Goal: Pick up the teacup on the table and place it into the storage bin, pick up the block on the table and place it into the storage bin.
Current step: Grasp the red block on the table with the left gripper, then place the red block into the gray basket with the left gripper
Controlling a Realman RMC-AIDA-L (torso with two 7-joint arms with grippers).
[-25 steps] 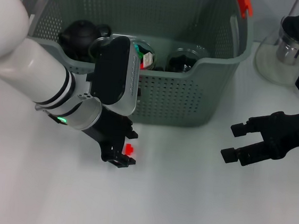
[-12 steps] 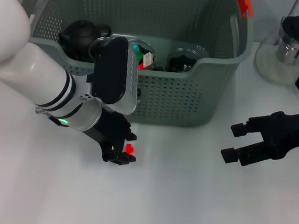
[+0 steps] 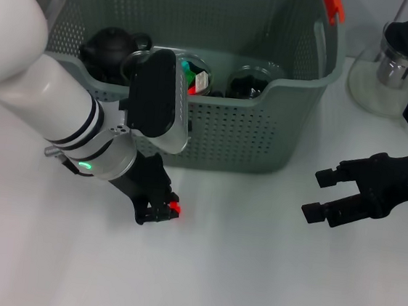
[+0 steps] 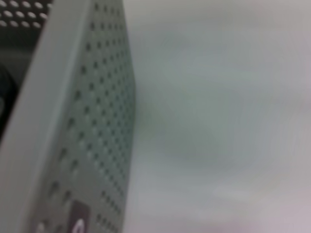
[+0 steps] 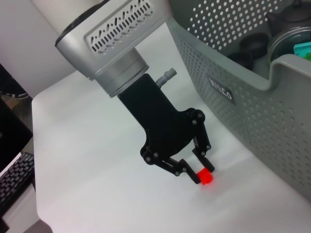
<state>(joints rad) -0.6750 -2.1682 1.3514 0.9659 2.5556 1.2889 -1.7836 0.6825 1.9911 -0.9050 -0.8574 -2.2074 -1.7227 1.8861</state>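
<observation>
A small red block (image 3: 175, 208) lies on the white table just in front of the storage bin (image 3: 249, 136), a grey-green perforated basket with orange handle ends. My left gripper (image 3: 161, 213) reaches down and is closing on the block. The right wrist view shows the block (image 5: 207, 179) between the left gripper's (image 5: 203, 174) black fingertips, beside the bin wall (image 5: 243, 92). My right gripper (image 3: 317, 194) hovers open over the table at the right. No teacup shows on the table. Dark cups (image 3: 252, 81) sit inside the bin.
The bin also holds a black teapot (image 3: 113, 47) and a glass cup with coloured pieces (image 3: 196, 75). A glass pitcher with a black handle (image 3: 406, 68) stands at the back right. The left wrist view shows only the bin wall (image 4: 82, 121) and bare table.
The left gripper's fingers have closed in on the red block, which still shows plainly between their tips. The right arm has not moved.
</observation>
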